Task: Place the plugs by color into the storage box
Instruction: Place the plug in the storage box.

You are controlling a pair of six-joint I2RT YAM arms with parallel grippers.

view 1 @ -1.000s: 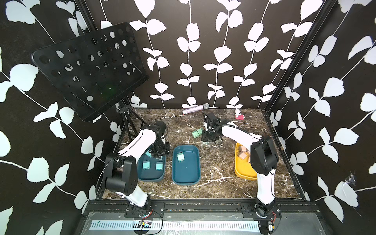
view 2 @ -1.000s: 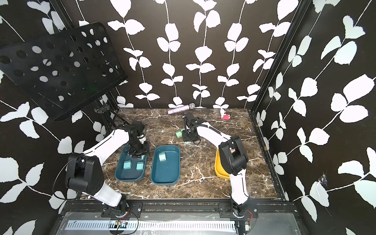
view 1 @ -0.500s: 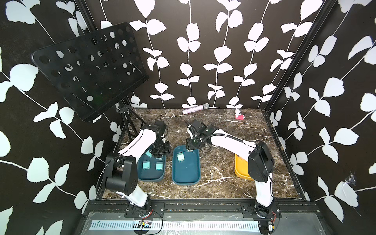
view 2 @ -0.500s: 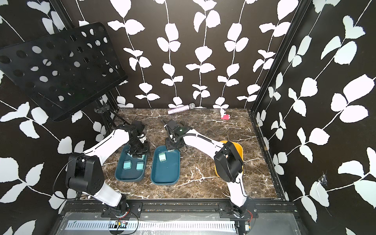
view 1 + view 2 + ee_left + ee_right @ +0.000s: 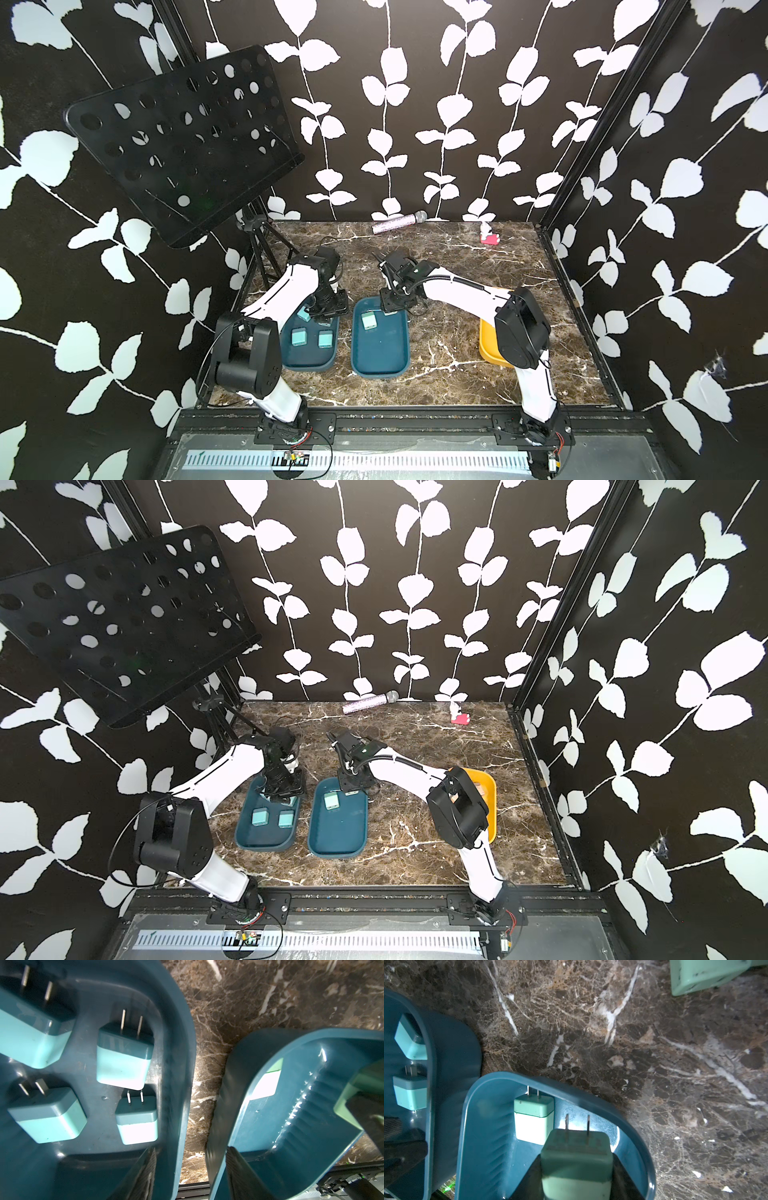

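Placement looks like the step in hand. The right hand (image 5: 577, 1169) is pinching a pale mint-green cube plug (image 5: 576, 1153) by its sides, prongs pointing away from the wrist. It hangs over the end of the middle dark-teal plastic tray (image 5: 380, 361) that faces the counter's (image 5: 457, 374) back edge.

A second mint-green plug (image 5: 532, 1120) already lies in that tray, near the held one and on the side toward the counter's left edge. The bare tray floor toward the right edge is therefore the better landing spot.

I would lower the plug straight down until it sits below the rim, and part the fingers only when it is nearly on the floor. Dropped from height, a light cube like this would likely bounce or roll onto its prongs. The hand is close to the tray's back wall, so a small shift toward the front edge first should keep the fingers off the rim. After that, lift straight up.

The left hand (image 5: 328, 307) is spread with nothing between its fingers, above the neighbouring dark-teal tray (image 5: 307, 359), which holds four light-blue cube plugs (image 5: 124, 1057). The two hands are near each other, so sideways motion should stay small.

Another mint-green plug (image 5: 704, 978) waits on the bare marble outside the trays.
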